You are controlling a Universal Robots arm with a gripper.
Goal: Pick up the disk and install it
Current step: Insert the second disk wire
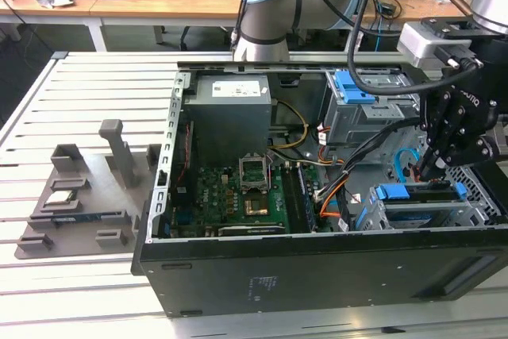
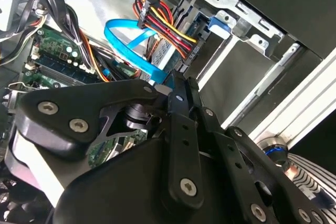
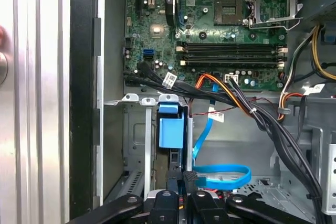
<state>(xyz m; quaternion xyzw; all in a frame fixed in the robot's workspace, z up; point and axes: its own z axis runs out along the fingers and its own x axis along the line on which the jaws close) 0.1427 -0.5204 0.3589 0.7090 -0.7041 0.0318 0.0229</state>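
The disk (image 1: 422, 213) looks like a silver slab with a blue bracket (image 1: 394, 193) at its end. It stands on edge in the drive cage at the front of the open computer case (image 1: 317, 263), on the exterior view's right. My gripper (image 1: 421, 174) hangs just above that cage, with its black fingers nearly closed, most likely on something thin between them. In the second wrist view the gripper (image 2: 176, 85) points toward a bundle of power cables and a blue flat cable (image 2: 131, 40). In the first wrist view the gripper (image 3: 188, 178) sits just below a blue plastic piece (image 3: 170, 128) in a cage slot.
A grey power-supply box (image 1: 230, 105) and the green motherboard (image 1: 238, 196) fill the case's left half. A second cage with a blue part (image 1: 353, 85) stands at the back. Black and orange cables (image 3: 247, 108) cross the middle. A grey fixture (image 1: 79, 196) lies on the slatted table.
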